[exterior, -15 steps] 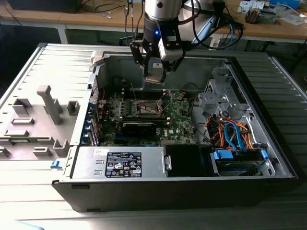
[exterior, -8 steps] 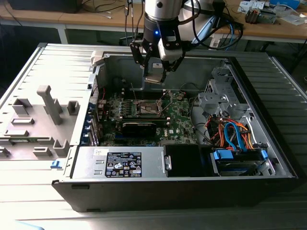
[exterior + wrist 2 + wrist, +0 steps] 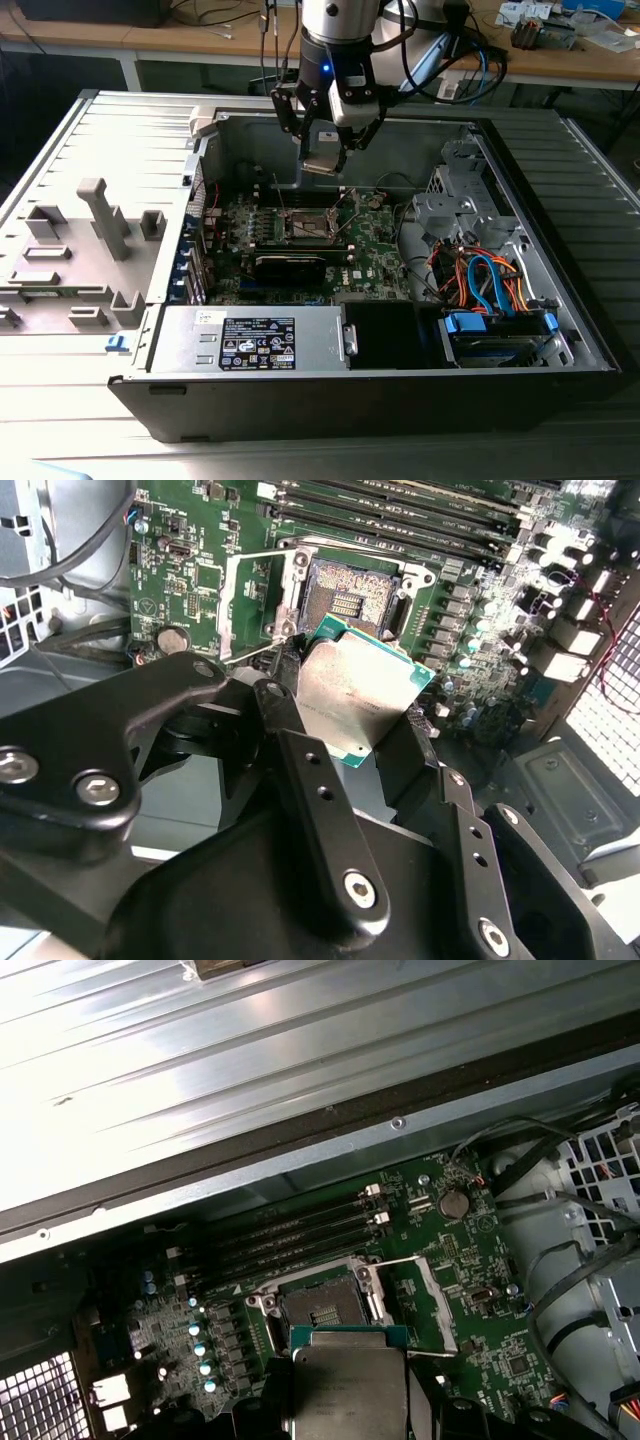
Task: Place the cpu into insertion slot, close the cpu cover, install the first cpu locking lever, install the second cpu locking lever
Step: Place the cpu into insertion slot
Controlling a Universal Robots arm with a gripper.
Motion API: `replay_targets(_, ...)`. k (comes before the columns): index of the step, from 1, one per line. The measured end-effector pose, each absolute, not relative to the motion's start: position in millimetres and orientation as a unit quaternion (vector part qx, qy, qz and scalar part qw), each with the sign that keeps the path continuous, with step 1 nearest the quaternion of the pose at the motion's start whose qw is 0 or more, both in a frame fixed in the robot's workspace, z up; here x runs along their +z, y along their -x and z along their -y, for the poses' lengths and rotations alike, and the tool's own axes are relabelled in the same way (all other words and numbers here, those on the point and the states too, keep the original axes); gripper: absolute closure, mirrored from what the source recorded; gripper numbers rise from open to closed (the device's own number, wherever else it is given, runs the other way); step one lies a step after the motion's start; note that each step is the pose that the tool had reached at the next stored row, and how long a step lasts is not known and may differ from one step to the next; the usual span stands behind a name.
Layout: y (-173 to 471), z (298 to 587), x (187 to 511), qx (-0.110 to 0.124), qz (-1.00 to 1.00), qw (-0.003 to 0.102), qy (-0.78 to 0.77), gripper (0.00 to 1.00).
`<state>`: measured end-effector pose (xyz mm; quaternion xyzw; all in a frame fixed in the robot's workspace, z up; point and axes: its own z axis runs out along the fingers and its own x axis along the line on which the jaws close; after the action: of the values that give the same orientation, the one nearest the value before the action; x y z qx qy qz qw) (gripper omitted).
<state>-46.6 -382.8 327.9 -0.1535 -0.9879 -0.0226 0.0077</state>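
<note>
Grey-topped, the cpu (image 3: 322, 162) sits clenched in our gripper (image 3: 325, 148), upper centre of the exterior view, above the insertion slot (image 3: 310, 226); in the second wrist view we see the cpu cover (image 3: 250, 605) lying open beside it.

The cpu (image 3: 355, 695) has a dull grey metal top edged in teal green. The gripper (image 3: 355, 745) is matt black with silver screw heads. The motherboard (image 3: 375, 245) is dark green, speckled silver. The insertion slot (image 3: 350, 598) is dark inside a silver frame, and the cpu cover (image 3: 232, 605) is silver. On the exterior view's right, the cables (image 3: 480, 280) are orange and blue
</note>
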Motion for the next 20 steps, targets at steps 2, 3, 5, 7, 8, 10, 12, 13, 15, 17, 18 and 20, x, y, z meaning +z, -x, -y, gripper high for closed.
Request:
replay_targets(2,46.6,382.8,327.9,-0.023,0.988,0.008,0.155,0.45)
replay_targets(3,46.6,382.8,327.8,-0.023,0.987,0.008,0.156,0.45)
replay_targets(5,46.6,382.8,327.8,-0.023,0.987,0.008,0.158,0.45)
replay_targets(7,46.6,382.8,327.7,-0.023,0.987,0.008,0.161,0.45)
replay_targets(8,46.6,382.8,327.7,-0.023,0.986,0.007,0.162,0.45)
replay_targets(10,46.6,382.8,327.6,-0.023,0.986,0.007,0.164,0.45)
replay_targets(12,46.6,382.8,327.6,-0.023,0.986,0.007,0.166,0.45)
replay_targets(13,46.6,382.8,327.5,-0.023,0.986,0.007,0.166,0.45)
replay_targets(15,46.6,382.8,327.5,-0.023,0.986,0.007,0.168,0.45)
replay_targets(17,46.6,382.8,327.5,-0.023,0.985,0.007,0.169,0.45)
replay_targets(18,46.6,382.8,327.5,-0.023,0.985,0.007,0.17,0.45)
replay_targets(20,46.6,382.8,327.4,-0.023,0.985,0.007,0.172,0.45)
